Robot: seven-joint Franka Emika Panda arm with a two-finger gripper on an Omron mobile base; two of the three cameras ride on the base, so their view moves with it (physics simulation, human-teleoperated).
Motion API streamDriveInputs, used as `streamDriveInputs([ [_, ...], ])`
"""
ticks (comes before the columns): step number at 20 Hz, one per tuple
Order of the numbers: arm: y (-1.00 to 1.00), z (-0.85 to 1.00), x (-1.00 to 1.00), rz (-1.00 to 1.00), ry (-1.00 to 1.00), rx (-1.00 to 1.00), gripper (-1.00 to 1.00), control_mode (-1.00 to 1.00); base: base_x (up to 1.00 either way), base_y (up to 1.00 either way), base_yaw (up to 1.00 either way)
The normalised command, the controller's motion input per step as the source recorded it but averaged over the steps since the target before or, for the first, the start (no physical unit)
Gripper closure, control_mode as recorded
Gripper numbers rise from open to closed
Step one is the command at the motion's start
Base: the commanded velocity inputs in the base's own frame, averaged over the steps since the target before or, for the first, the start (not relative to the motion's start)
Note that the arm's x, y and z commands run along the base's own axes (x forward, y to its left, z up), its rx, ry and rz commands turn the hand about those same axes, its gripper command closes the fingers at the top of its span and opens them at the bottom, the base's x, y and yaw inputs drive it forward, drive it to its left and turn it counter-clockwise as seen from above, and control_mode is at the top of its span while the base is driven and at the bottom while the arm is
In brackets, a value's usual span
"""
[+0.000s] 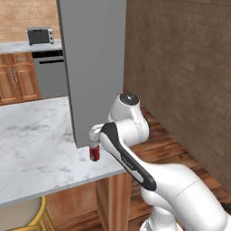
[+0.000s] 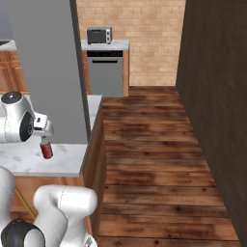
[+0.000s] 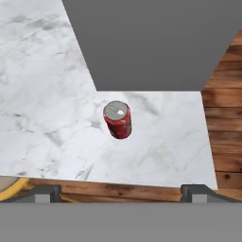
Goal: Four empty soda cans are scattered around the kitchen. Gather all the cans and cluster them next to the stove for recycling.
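the gripper [image 3: 121, 190] hangs spread wide and empty above a soda can [image 3: 117, 119] standing upright on the marble counter [image 3: 42, 118] near a grey pillar [image 3: 156, 42]; an off-centre descent could topple the can.

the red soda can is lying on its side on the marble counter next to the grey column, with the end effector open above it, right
Not quite. The soda can stands upright on the marble counter, silver top up, as the hand view shows. The rest holds: it sits by the grey column, and the end effector is open above it.
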Motion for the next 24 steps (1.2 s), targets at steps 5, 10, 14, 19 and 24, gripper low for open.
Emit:
streamDriveInputs([
  [5,0.12,-0.16,0.23,0.00,0.02,0.00,-1.00,-1.00,0.00,0.00,0.00],
  [10,0.10,-0.12,0.18,0.00,0.02,0.00,-1.00,-1.00,0.00,0.00,0.00],
  [14,0.12,-0.19,0.19,0.00,0.03,0.00,-1.00,-1.00,0.00,0.00,0.00],
  [19,0.06,-0.19,0.19,0.00,0.03,0.00,-1.00,-1.00,0.00,0.00,0.00],
  [24,0.03,-0.17,0.18,0.00,0.01,0.00,-1.00,-1.00,0.00,0.00,0.00],
])
